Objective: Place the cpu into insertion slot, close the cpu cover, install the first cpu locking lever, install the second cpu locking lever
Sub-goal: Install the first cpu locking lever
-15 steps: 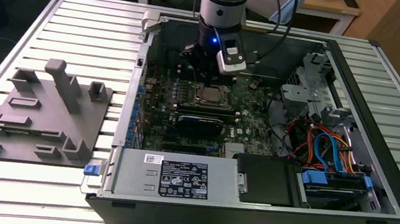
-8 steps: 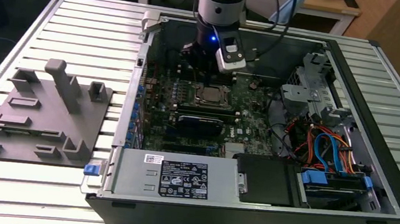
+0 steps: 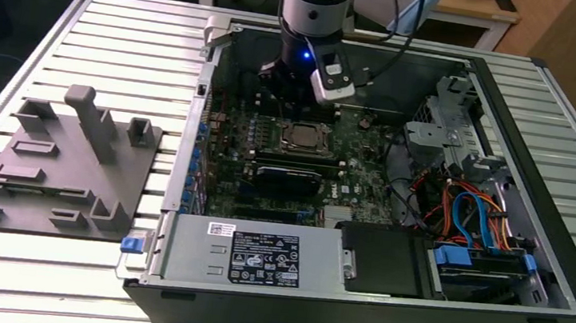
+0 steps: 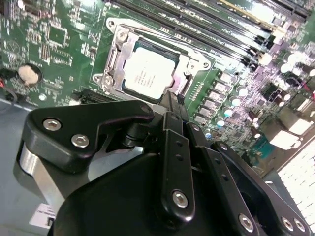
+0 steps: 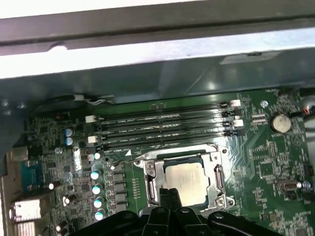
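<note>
One cpu (image 4: 147, 73) is being shown seated flat in the insertion slot (image 3: 299, 137), with the cpu cover (image 5: 217, 173) lying down around it as a silvery frame. The pincer (image 5: 170, 197) is being held just beside the slot's edge, fingers set together and nothing gripped. Placement and cover closing are being judged done and the lever stage in hand, though latching cannot be told. A narrow, firm press on a lever is being called for. Everything is being carried on the green board (image 5: 266, 162) inside the open case (image 3: 535, 260) on the desk (image 3: 118, 39).
</note>
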Motion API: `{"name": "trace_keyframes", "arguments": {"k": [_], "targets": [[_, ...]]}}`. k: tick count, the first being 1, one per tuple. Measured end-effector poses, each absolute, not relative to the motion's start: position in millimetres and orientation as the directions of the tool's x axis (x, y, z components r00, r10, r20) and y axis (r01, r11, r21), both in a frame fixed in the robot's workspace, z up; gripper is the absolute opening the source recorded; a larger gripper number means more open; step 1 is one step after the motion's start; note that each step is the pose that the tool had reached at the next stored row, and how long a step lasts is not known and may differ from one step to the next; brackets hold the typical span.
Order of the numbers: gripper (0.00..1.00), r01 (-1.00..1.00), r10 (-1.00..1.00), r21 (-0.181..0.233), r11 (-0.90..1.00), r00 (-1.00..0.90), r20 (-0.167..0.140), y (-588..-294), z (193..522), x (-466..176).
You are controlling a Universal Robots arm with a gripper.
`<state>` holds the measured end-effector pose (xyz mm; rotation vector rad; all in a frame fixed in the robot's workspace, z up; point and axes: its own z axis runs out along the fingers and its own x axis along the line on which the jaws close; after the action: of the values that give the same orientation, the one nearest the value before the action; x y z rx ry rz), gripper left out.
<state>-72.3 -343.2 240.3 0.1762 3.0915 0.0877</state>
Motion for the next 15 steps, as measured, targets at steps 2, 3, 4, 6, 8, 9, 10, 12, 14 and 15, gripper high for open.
{"name": "trace_keyframes", "arguments": {"k": [2,3,4,6,8,9,10,12,14,15], "targets": [[0.10,0.102,0.105,0.059,0.993,-0.994,-0.039,-343.2,240.3,-72.4],[0.10,0.101,0.103,0.060,0.993,-0.994,-0.036,-343.2,240.4,-72.4],[0.10,0.101,0.103,0.062,0.993,-0.994,-0.032,-343.3,240.5,-72.5],[0.10,0.101,0.103,0.065,0.993,-0.994,-0.026,-343.2,240.6,-72.5],[0.10,0.102,0.103,0.066,0.993,-0.994,-0.025,-343.2,240.6,-73.5],[0.10,0.101,0.103,0.066,0.993,-0.994,-0.025,-343.2,240.6,-74.9],[0.10,0.101,0.103,0.065,0.993,-0.994,-0.025,-343.2,240.7,-76.7],[0.10,0.101,0.103,0.066,0.993,-0.994,-0.025,-343.2,240.6,-80.9],[0.10,0.100,0.102,0.065,0.993,-0.995,-0.025,-343.2,240.6,-84.6],[0.10,0.099,0.101,0.066,0.993,-0.995,-0.025,-343.2,240.6,-86.1]]}}
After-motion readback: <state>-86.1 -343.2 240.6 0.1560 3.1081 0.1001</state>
